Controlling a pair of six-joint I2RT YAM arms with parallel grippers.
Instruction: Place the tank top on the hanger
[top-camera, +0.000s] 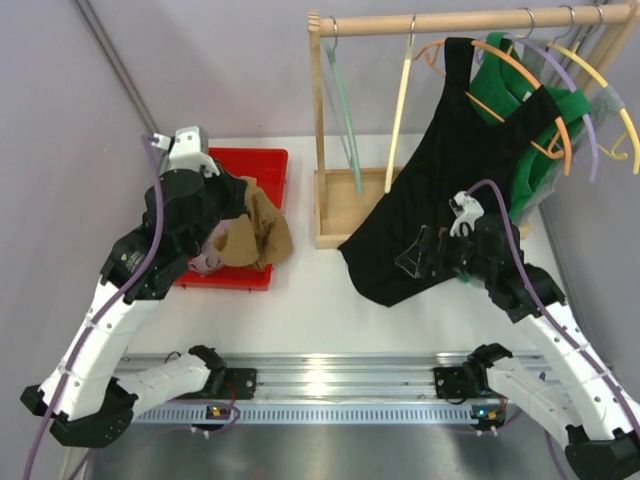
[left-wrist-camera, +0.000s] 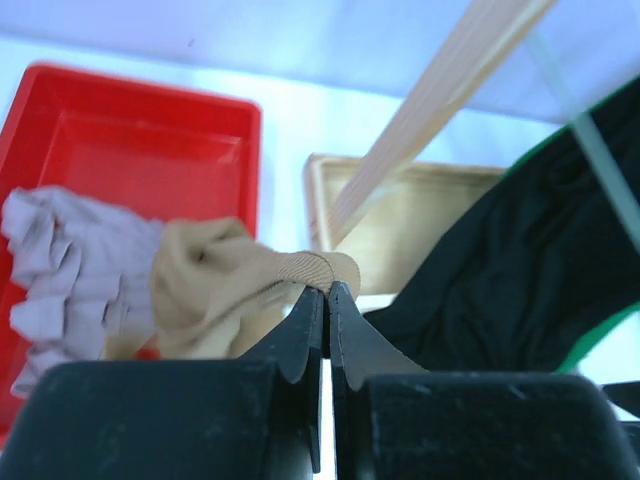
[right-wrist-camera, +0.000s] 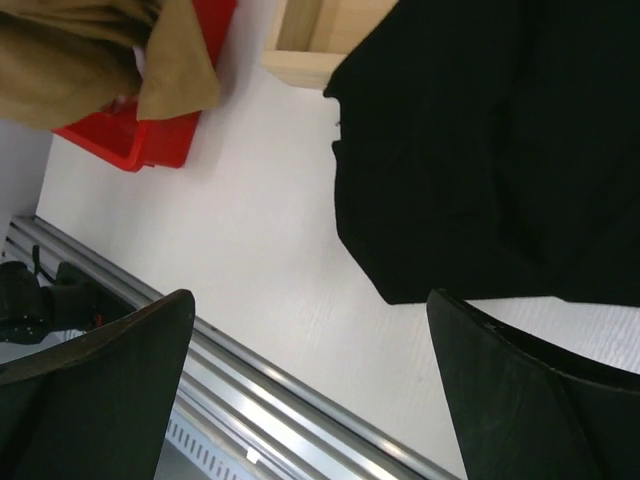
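Two arms are at work. From overhead, the left gripper (top-camera: 242, 183) sits at middle left of the frame over the shallow red plastic tray (top-camera: 265, 160). The tan-brown sleeveless fabric tank top (top-camera: 265, 235) is bunched against it and droops over the tray's right rim. The thin cream-white plastic hanger (top-camera: 400, 120) hangs by its metal hook from the wooden clothes rack (top-camera: 450, 20) at upper centre, well apart from the top. Just right of it drapes the large black sleeveless garment (top-camera: 440, 180), and the right gripper (top-camera: 428, 255) hovers at its lower hem.

From the left wrist, the jaws are pressed together on a ribbed edge of the tank top. A crumpled mauve-grey cloth (left-wrist-camera: 60, 260) lies touching it in the tray.

From the right wrist, the fingers are spread wide with nothing between them, and the black hem is just ahead at upper right.

The pinch looks to catch only a thin fold, so I'd judge the top could slip free on the way across, or drag the mauve cloth out with it. The black garment crowding the hanger could also snag a strap. The bare white tabletop (top-camera: 300, 300) between the tray and the rack's base gives room to move. The rack's upright post and the tray rim are the edges to mind.
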